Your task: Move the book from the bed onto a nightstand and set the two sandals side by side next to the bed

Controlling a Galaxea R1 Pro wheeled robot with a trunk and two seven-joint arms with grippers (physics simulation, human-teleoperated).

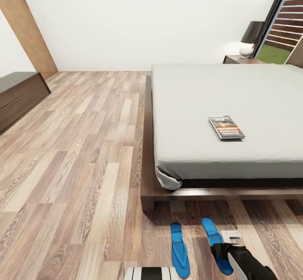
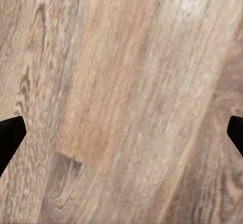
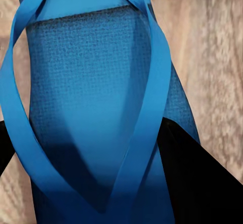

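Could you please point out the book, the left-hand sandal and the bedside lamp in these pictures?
book [image 1: 227,127]: head view, middle of its cover, lying on the mattress.
left-hand sandal [image 1: 179,249]: head view, middle of its blue sole, on the floor.
bedside lamp [image 1: 253,32]: head view, centre of its dark shade.

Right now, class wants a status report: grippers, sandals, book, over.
Left gripper open over bare floor. Right gripper down on one sandal, grip unclear. Other sandal beside it. Book on bed. Nothing blocking.

Light-brown wood-plank floor [image 2: 121,92] with swirling grain, boards running slantwise. Two black fingertips [image 2: 9,138] of the left gripper [image 2: 121,135] poking in at opposite edges, set wide apart, nothing between them, clear above the planks.
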